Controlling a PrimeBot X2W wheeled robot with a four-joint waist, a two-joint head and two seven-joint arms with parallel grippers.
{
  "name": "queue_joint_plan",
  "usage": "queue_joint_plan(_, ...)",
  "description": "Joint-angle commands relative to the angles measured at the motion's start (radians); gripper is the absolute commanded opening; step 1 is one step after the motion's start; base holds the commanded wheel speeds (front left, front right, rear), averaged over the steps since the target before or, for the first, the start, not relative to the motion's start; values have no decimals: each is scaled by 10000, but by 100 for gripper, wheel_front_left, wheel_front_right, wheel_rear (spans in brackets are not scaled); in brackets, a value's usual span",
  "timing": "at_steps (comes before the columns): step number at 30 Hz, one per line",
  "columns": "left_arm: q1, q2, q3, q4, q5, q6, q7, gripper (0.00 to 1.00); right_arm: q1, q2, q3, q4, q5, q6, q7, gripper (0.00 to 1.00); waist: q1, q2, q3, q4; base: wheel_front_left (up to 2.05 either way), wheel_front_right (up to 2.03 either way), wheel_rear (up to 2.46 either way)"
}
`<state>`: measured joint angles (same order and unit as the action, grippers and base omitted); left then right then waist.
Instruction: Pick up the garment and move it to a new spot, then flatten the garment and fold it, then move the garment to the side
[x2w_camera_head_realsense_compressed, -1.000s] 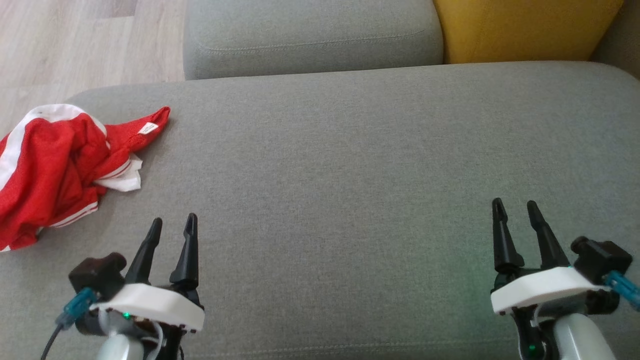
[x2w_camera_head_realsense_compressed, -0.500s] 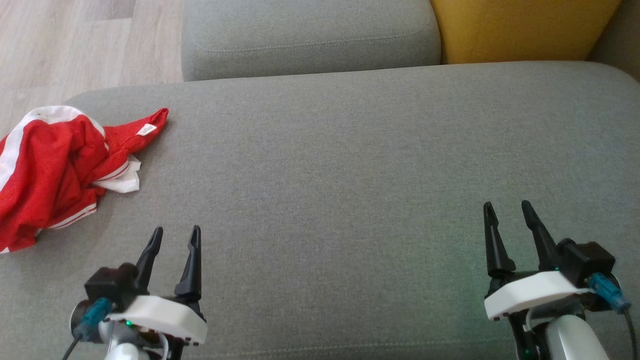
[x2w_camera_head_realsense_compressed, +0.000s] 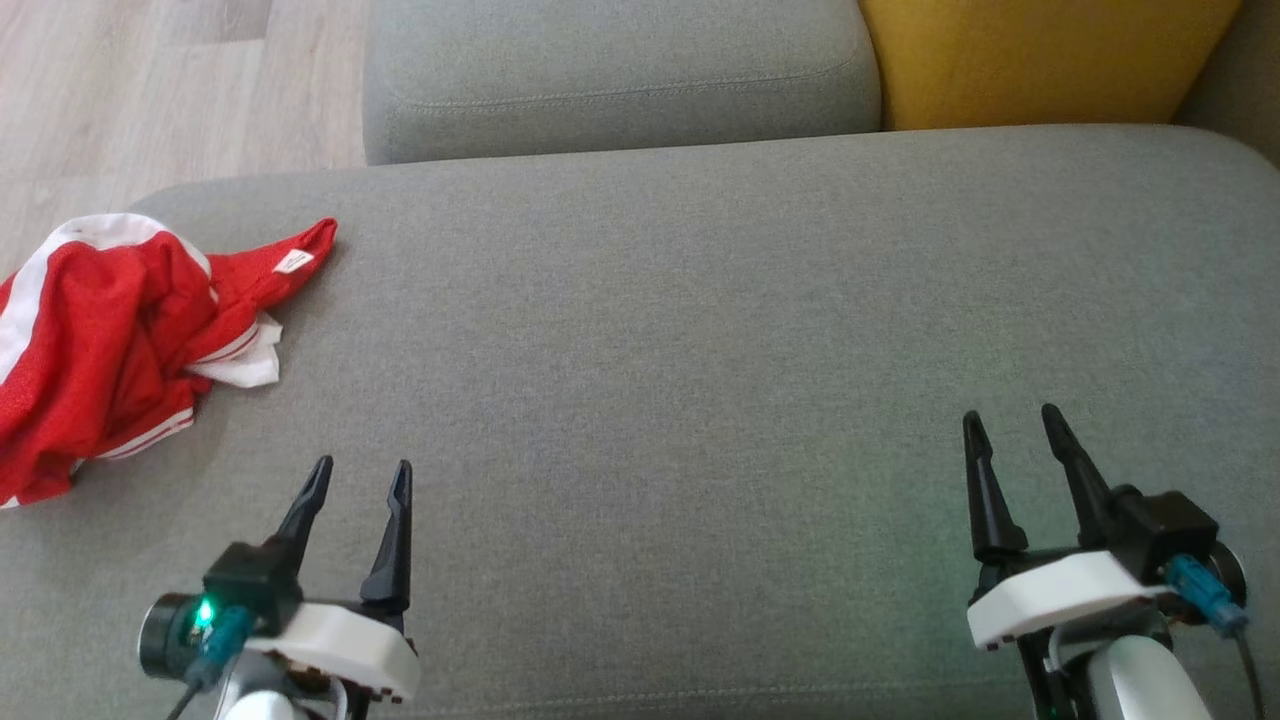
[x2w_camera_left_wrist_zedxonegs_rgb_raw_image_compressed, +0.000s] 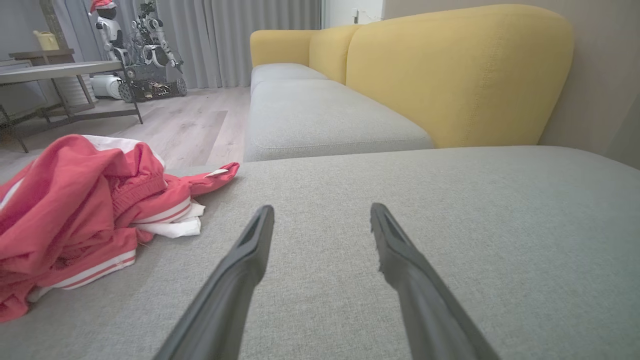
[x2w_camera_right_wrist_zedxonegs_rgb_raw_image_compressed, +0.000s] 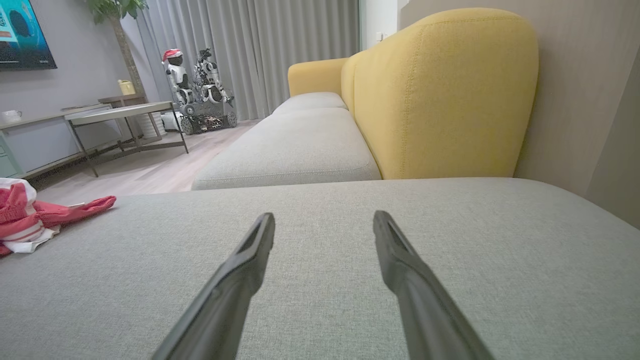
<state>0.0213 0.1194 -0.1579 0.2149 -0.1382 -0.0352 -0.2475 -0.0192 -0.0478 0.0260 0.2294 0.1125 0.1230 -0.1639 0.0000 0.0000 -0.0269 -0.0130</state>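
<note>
The garment (x2w_camera_head_realsense_compressed: 110, 340) is a crumpled red piece with white stripes, lying at the left edge of the grey sofa cushion (x2w_camera_head_realsense_compressed: 700, 330). It also appears at the left of the left wrist view as the garment (x2w_camera_left_wrist_zedxonegs_rgb_raw_image_compressed: 85, 210) and at the far left of the right wrist view as the garment (x2w_camera_right_wrist_zedxonegs_rgb_raw_image_compressed: 30, 217). My left gripper (x2w_camera_head_realsense_compressed: 360, 475) hovers open near the cushion's front left, to the right of and nearer than the garment, holding nothing. Over the front right of the cushion my right gripper (x2w_camera_head_realsense_compressed: 1010, 420) is open and empty, far from the garment.
A second grey seat cushion (x2w_camera_head_realsense_compressed: 620, 70) and a yellow backrest (x2w_camera_head_realsense_compressed: 1040, 55) lie beyond. Wooden floor (x2w_camera_head_realsense_compressed: 150, 90) is at the upper left. The wrist views show a low table (x2w_camera_left_wrist_zedxonegs_rgb_raw_image_compressed: 60, 70) and small robots (x2w_camera_right_wrist_zedxonegs_rgb_raw_image_compressed: 197, 85) across the room.
My left gripper has drawn back toward the front edge and shifted slightly right. The right gripper has slid a little left. The garment lies as before.
</note>
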Motion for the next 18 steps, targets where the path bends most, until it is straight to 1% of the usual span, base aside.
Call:
queue_joint_plan(1,-261,90,280,-285,255,49,-143,100,-157,-26,268,-273,-133,77,-138,100,0,0,-5,-4,0,0,0)
queue_joint_plan(8,-248,-10,403,-122,79,16,-143,100,-161,-25,266,-105,505,77,-106,100,0,0,1,-4,0,0,0)
queue_joint_plan(18,-239,-60,517,18,-15,6,-143,100,-232,-25,268,64,658,77,-117,100,0,0,24,-16,0,0,0)
